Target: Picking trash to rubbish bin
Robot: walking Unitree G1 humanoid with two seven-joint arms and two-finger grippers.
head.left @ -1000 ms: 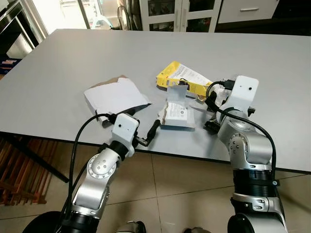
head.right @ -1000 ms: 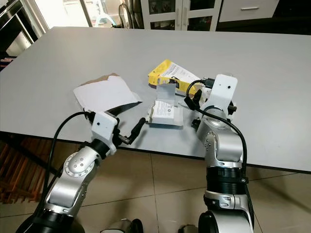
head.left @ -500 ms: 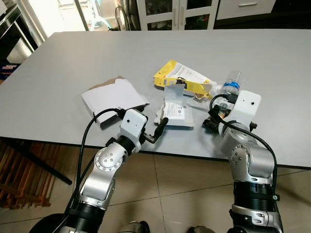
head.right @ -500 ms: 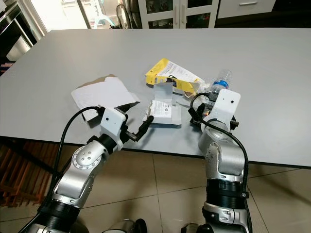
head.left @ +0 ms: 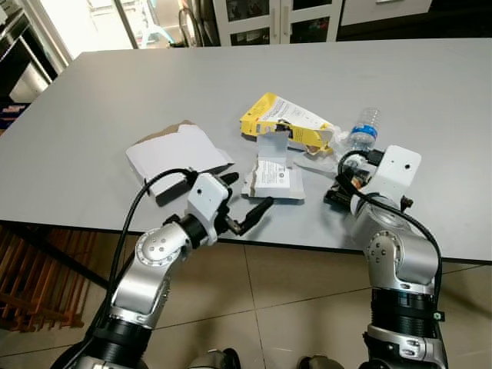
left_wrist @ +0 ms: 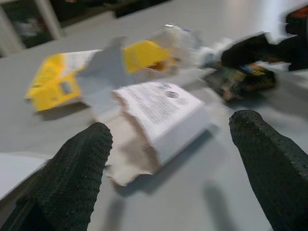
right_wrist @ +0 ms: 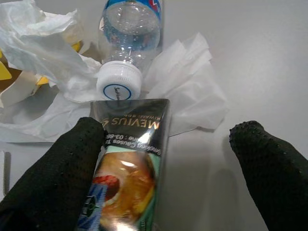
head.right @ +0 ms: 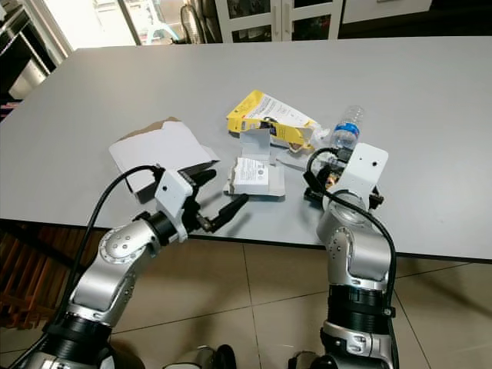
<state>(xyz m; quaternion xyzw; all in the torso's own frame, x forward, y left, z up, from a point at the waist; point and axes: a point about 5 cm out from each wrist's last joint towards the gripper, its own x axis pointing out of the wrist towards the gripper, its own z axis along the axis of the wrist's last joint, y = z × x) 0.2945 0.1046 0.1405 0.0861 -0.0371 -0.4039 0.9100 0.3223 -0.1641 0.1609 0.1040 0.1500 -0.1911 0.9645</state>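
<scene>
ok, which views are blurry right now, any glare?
Left wrist view: motion-blurred, the torn box and yellow packet are smeared. Right wrist view: sharp, cigarette pack print and bottle cap readable, a small glint on the pack. Eye views: crisp, bright daylight washing out the far doorway past the table.

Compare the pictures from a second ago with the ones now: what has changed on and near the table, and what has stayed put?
The left gripper has stayed open and now frames the small white box. The right gripper, open, has drawn back, uncovering the plastic bottle. The rubbish on the table has not moved.
</scene>
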